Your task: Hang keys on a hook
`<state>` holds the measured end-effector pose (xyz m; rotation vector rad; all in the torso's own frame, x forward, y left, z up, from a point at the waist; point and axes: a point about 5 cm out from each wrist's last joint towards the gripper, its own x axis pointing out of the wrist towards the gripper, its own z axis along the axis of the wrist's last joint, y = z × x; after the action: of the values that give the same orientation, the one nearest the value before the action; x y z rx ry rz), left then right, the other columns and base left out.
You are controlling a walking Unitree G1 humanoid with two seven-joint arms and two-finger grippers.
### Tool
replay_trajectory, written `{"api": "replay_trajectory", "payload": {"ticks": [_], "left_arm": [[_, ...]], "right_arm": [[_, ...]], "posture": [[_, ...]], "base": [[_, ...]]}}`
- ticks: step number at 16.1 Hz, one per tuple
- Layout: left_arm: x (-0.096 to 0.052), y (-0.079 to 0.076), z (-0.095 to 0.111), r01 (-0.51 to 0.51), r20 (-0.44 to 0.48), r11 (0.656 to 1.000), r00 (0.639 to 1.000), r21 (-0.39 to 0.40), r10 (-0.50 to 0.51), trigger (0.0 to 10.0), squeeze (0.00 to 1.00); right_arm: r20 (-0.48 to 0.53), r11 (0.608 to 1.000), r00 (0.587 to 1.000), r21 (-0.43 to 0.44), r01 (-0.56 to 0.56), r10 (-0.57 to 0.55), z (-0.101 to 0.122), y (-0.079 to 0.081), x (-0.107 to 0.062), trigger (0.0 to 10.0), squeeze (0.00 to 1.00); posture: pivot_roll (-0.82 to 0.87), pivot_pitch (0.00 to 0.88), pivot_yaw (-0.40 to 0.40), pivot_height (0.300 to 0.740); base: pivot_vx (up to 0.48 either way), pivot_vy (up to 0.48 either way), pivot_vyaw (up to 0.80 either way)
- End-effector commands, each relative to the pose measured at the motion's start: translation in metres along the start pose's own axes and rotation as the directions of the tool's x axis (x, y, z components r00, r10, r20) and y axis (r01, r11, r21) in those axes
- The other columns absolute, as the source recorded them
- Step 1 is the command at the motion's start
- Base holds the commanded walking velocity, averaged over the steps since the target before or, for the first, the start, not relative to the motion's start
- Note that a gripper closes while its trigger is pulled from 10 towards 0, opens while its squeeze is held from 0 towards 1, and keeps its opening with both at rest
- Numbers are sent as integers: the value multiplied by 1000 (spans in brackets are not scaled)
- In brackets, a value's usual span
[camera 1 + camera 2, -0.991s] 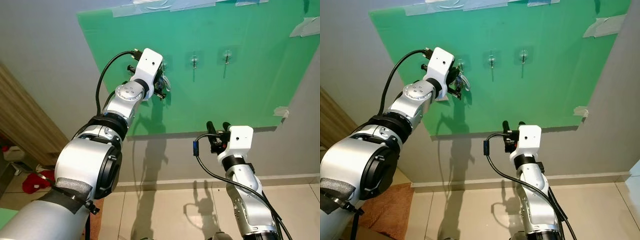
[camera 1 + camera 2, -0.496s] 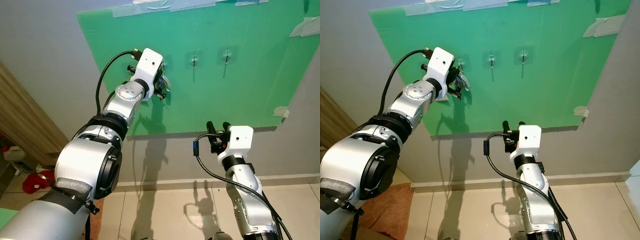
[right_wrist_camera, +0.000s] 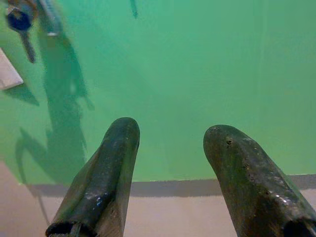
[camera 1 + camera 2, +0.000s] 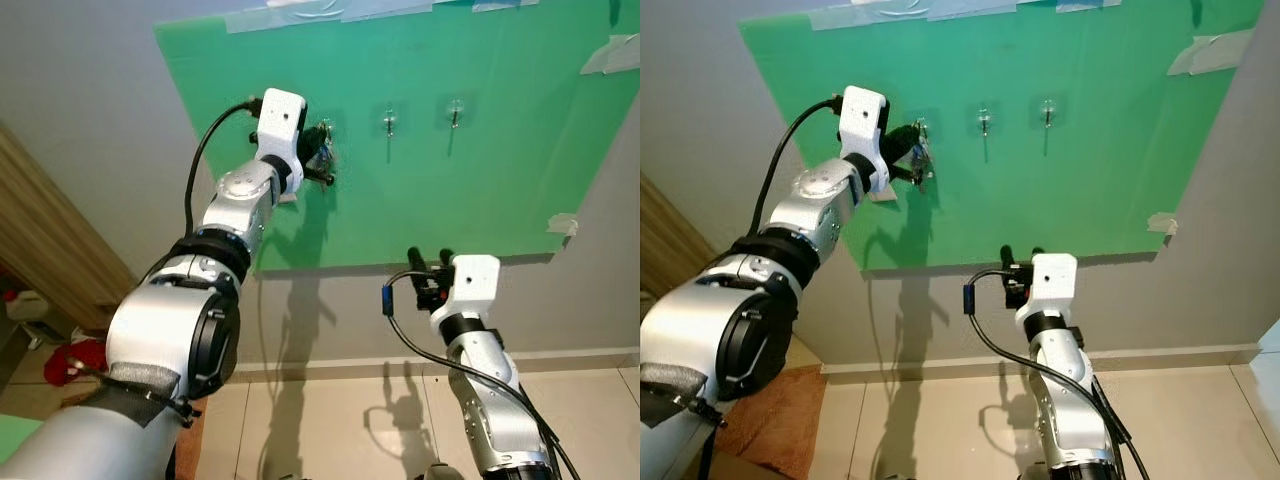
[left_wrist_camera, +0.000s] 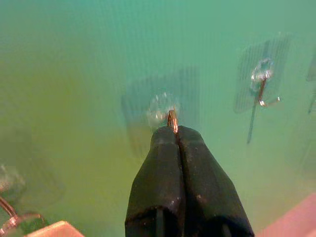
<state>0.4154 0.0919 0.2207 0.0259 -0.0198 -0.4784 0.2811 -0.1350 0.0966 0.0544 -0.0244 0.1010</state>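
Note:
A green board (image 4: 450,190) on the wall carries four small clear-backed metal hooks. My left gripper (image 4: 320,155) is raised to the second hook (image 5: 162,106) from the left, fingers pressed together. A coppery bit of the key ring (image 5: 172,119) pokes out between the tips, right under that hook. The keys (image 4: 923,160) dangle beside the fingers, and a blue-headed key (image 3: 19,19) hangs there too. The two rightmost hooks are bare. My right gripper (image 4: 428,262) is low, below the board, open and holding nothing.
A wooden panel (image 4: 40,250) leans at the left, with a red item (image 4: 75,362) on the floor by it. The grey wall and baseboard (image 4: 560,355) run under the board, with tiled floor (image 4: 330,430) below. Tape patches (image 4: 612,52) stick to the board's edges.
My left wrist has turned and shifted up and to the left, bringing the keys closer under the second hook from the left. The right arm has drifted slightly left.

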Motion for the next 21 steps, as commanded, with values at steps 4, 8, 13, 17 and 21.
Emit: {"api": "replay_trajectory", "payload": {"ticks": [4,8,13,17,21], "left_arm": [[-8,0,-16,49,25,996,999,-73,-47,0,0],[-12,10,-16,2,15,1000,1000,-7,-2,0,0],[-11,14,-11,-34,-7,998,999,49,34,0,0],[-4,-1,-9,14,-18,997,1000,73,-13,0,0],[-19,-1,-28,76,-4,997,997,21,-76,0,0]], "right_arm": [[3,997,997,10,-72,72,3,16,11,10000,0],[2,995,995,10,-97,97,3,20,15,10000,0],[8,996,996,16,-86,86,3,18,13,10000,0],[11,998,998,18,-60,60,2,14,9,10000,0],[14,999,1000,32,-22,22,2,7,0,10000,0]], "posture": [[-242,0,159,707],[-225,0,148,707],[-242,0,166,707],[-271,0,194,707],[-278,0,222,707]], "base": [[0,0,0],[0,0,0],[0,0,0],[0,0,0],[0,0,0]]}}
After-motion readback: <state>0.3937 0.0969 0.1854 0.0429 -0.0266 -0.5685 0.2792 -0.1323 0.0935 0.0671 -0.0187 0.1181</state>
